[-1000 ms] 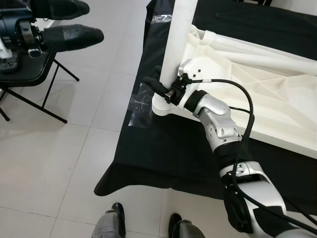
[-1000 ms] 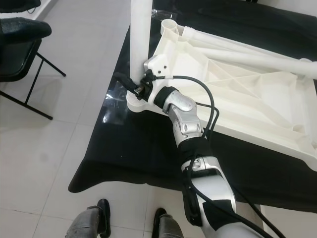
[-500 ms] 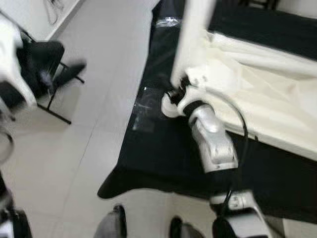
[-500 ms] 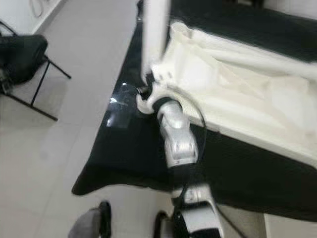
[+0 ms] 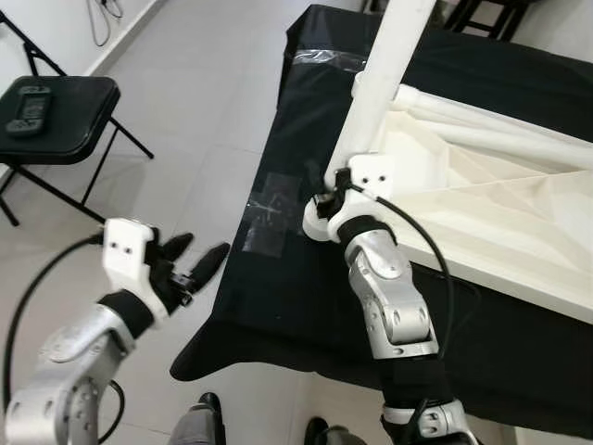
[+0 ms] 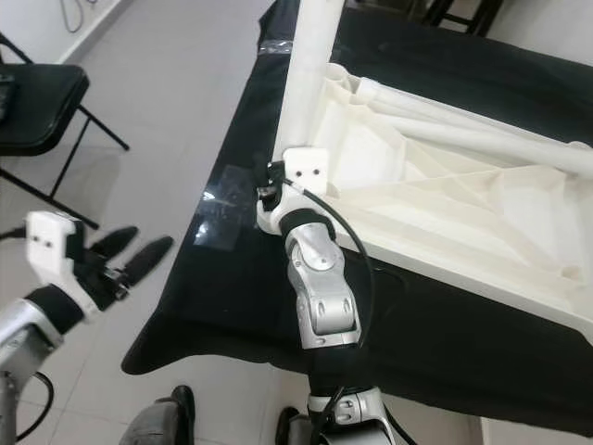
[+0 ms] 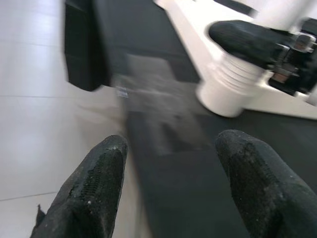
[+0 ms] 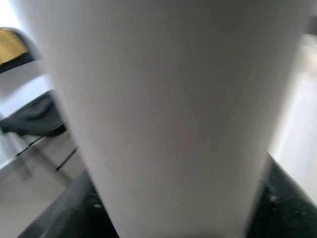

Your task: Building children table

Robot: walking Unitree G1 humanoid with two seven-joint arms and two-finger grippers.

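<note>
- The counter (image 5: 278, 278) has a black cloth over it, and the white tabletop (image 5: 482, 204) lies on it upside down, with its ribbed underside facing up and its long side running from the left to the near right.
- The white leg (image 5: 380, 83) stands almost upright in the corner socket (image 5: 315, 218) at the near left corner of the tabletop. Its long axis points up and leans a little to the far right.
- The right hand (image 5: 326, 197) is low on the leg, just above the socket. In the right wrist view its fingers (image 8: 74, 208) lie on both sides of the leg, clamped on it.
- The left hand (image 5: 193, 261) hovers over the floor, left of the counter edge, with its fingers (image 7: 94, 183) apart and nothing between them. The socket lies to its right and a little farther.
- The right hand is the nearer one, so I judge that seating the leg depends on it.
</note>
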